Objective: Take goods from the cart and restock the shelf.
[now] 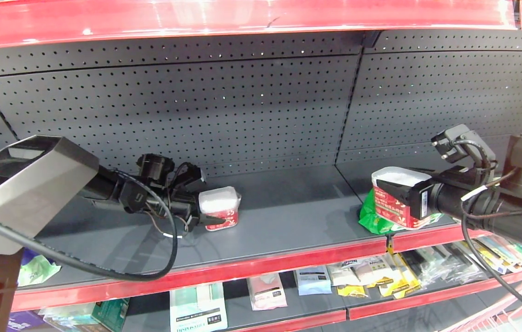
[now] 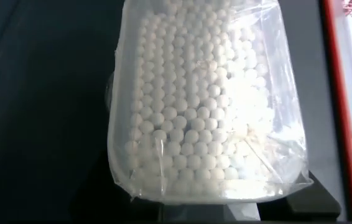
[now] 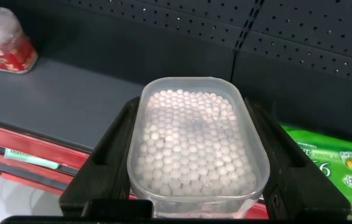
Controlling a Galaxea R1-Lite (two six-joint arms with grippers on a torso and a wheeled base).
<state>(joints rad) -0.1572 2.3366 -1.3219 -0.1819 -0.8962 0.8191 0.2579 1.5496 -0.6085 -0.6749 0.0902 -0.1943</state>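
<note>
A clear tub of white beads with a red label (image 1: 220, 207) rests on the dark shelf board (image 1: 288, 216), left of centre. My left gripper (image 1: 211, 210) is shut on it from the left side. In the left wrist view the same tub (image 2: 207, 106), wrapped in clear film, sits close in front. My right gripper (image 1: 392, 198) is shut on a second bead tub (image 1: 397, 196) at the shelf's right front, just above a green pack (image 1: 374, 220). In the right wrist view that tub (image 3: 194, 143) sits between my black fingers (image 3: 111, 155), with the green pack (image 3: 331, 165) beside it.
A perforated back panel (image 1: 242, 106) closes the shelf, and a red shelf (image 1: 242, 14) hangs overhead. The board has a red front lip (image 1: 252, 267). Several packets (image 1: 362, 276) lie on the shelf below. A wire cart corner (image 1: 514, 313) shows at the bottom right.
</note>
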